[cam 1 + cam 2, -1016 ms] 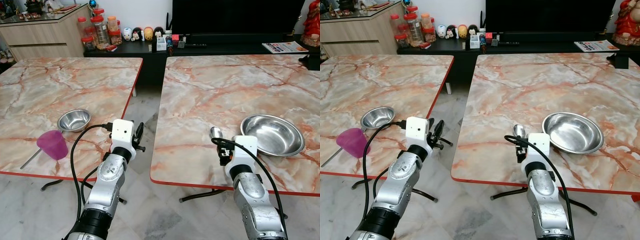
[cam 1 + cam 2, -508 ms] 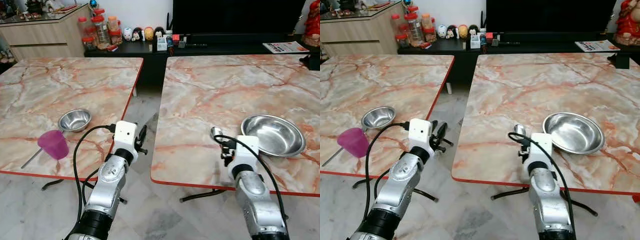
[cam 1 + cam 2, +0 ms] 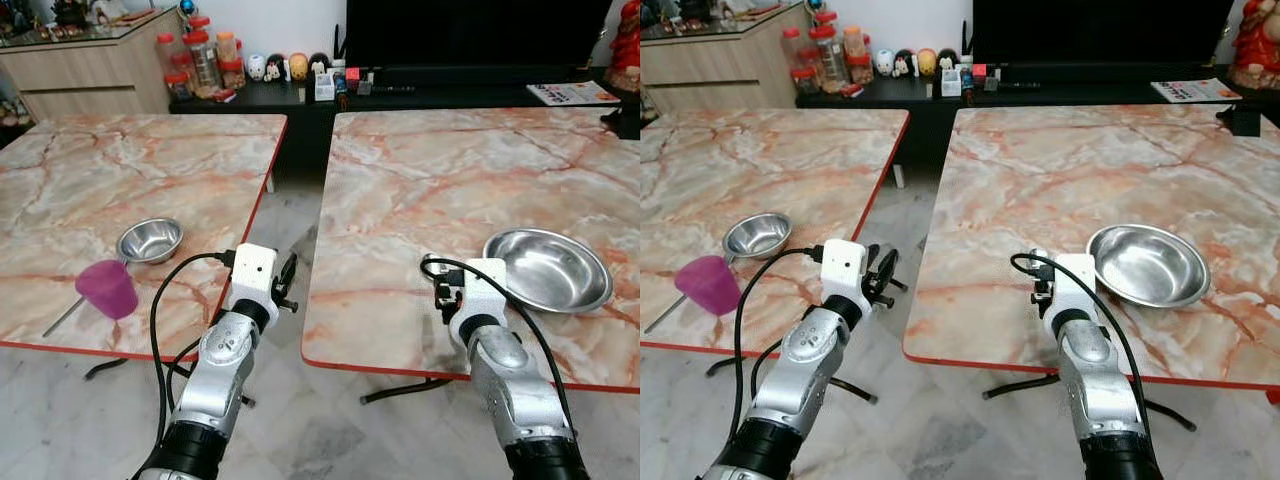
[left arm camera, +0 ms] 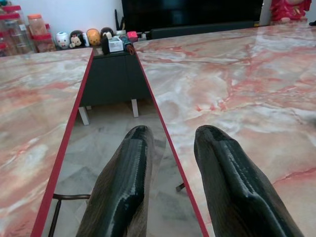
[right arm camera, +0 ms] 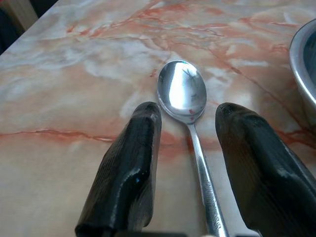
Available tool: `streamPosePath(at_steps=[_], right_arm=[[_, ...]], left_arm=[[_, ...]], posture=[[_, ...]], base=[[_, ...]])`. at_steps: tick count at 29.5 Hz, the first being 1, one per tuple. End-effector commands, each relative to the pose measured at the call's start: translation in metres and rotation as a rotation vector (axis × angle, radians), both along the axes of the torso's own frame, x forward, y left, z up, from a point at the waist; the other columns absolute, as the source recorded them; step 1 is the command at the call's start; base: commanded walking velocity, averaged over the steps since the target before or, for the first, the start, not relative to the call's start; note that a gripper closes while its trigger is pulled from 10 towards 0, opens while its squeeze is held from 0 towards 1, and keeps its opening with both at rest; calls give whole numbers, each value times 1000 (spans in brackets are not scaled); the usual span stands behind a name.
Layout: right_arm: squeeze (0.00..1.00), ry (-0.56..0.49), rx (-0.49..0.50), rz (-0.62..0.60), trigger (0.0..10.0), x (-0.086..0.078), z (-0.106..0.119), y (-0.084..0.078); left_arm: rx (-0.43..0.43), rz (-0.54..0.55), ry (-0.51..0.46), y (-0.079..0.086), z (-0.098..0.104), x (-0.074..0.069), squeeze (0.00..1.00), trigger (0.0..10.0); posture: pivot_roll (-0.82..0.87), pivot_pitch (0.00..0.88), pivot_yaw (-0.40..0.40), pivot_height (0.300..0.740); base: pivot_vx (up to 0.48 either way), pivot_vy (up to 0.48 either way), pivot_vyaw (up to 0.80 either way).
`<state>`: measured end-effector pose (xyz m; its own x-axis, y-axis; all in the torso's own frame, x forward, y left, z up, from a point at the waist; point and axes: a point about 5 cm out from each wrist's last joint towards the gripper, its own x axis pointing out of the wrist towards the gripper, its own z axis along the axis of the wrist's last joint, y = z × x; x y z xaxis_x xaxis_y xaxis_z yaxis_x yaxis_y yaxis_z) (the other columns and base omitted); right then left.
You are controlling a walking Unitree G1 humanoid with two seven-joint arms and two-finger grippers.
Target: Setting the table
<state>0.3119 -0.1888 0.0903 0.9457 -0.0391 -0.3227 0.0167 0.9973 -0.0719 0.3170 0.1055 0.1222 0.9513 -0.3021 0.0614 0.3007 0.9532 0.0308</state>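
Observation:
A steel spoon (image 5: 181, 91) lies flat on the right marble table (image 3: 420, 190), a little left of a large steel bowl (image 3: 547, 270). My right gripper (image 5: 187, 116) is open and low over the table. One black finger (image 5: 131, 163) stands on each side of the spoon's handle, not touching it. My left gripper (image 4: 173, 136) is open and empty over the gap between the two tables. On the left table (image 3: 90, 180) stand a small steel bowl (image 3: 150, 240) and a pink cup (image 3: 106, 288), with a thin metal handle (image 3: 58, 320) beside the cup.
A strip of tiled floor (image 3: 290, 215) runs between the tables. Behind them stands a black TV bench (image 3: 300, 95) with jars and figurines, and a wooden cabinet (image 3: 90, 60) is at the back left. A magazine (image 3: 572, 93) lies at the far right.
My right arm has moved forward, so its wrist now covers most of the spoon in the eye views. The left arm has barely shifted.

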Motion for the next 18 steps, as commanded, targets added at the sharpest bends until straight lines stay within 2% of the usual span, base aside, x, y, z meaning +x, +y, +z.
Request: streamPosePath(at_steps=[1,12,18], right_arm=[[0,1,-15,3,10000,4,3,-1],[0,25,-19,-11,10000,5,2,-6],[0,64,-8,30,10000,3,-6,-4]], left_arm=[[-5,1,-7,0,3,0,0,10000],[-4,-1,1,1,3,0,0,10000],[-3,-6,2,0,3,1,0,10000]], posture=[[-76,0,53,740],[-75,0,53,740],[-74,4,56,740]], base=[[0,0,0],[0,0,0],[0,0,0]])
